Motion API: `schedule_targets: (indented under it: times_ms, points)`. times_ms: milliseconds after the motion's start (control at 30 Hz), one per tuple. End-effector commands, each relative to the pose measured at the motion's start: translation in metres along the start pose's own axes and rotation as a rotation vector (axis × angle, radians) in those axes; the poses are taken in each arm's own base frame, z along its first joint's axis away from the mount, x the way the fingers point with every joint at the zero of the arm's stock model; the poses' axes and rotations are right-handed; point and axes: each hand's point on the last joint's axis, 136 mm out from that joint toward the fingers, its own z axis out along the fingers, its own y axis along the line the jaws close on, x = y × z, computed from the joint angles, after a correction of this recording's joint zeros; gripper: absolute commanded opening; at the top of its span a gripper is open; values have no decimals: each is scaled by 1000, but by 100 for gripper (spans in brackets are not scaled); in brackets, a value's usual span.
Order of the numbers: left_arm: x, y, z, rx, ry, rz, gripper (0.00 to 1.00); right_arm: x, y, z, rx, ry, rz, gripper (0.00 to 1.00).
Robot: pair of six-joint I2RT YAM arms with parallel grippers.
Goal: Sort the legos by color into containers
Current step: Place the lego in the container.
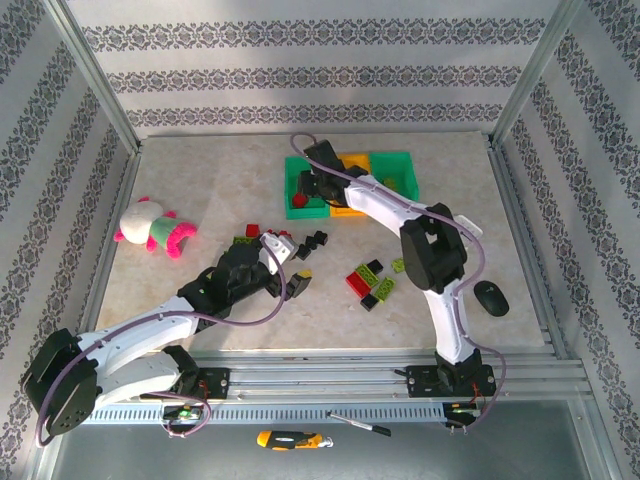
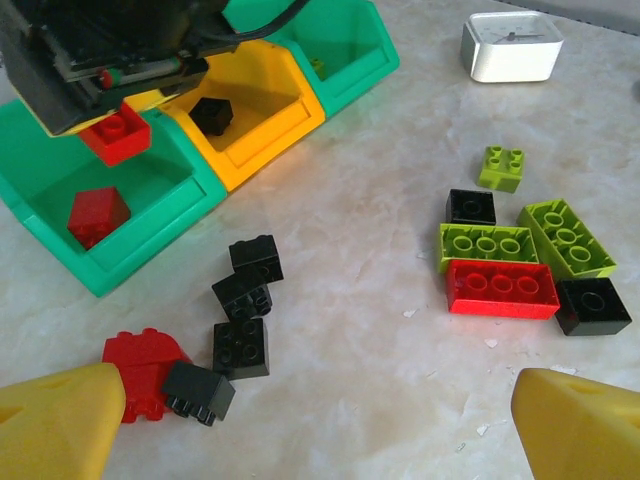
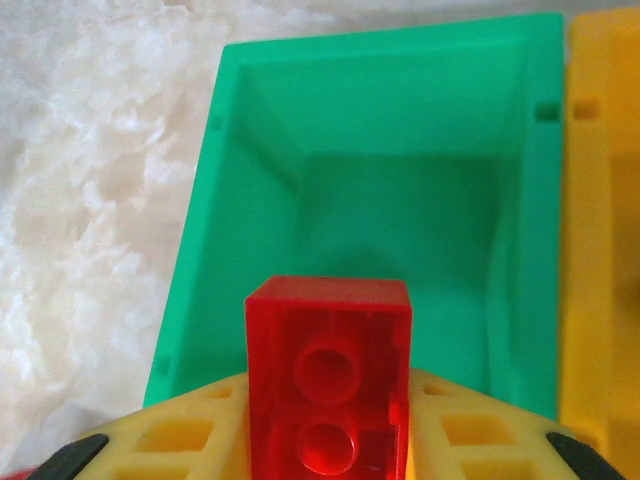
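The containers (image 1: 398,166) stand in a row at the back of the table: green, orange-yellow, green. My right gripper (image 3: 328,425) is shut on a red lego (image 3: 328,370) and hangs over the left green bin (image 3: 380,190). In the left wrist view this red lego (image 2: 117,132) is just above that bin, where another red brick (image 2: 97,212) lies. A black brick (image 2: 212,113) sits in the orange-yellow bin (image 2: 262,140). My left gripper (image 2: 320,430) is open over bare table, with black legos (image 2: 242,296) and a red one (image 2: 140,362) ahead of it.
A cluster of lime, red and black legos (image 2: 503,287) lies to the right of my left gripper (image 1: 290,262). A white clock (image 2: 511,45) stands at the far right. A plush toy (image 1: 155,228) lies at the left, and a black oval object (image 1: 490,297) by the right arm.
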Motion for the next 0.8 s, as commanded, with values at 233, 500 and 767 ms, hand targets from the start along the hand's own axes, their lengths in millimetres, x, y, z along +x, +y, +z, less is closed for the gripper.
schedule_targets:
  times_ms: [233,500,767]
  points:
    - [8,12,-1,-74,31,-67,99,-38,16,-17,-5,-81,-77,58]
    - [22,67,-23,-379,121,-361,99,-43,22,-70,-69,-148,-108,79]
    - [40,119,-65,-731,196,-514,95,-3,25,-133,-170,-191,-246,87]
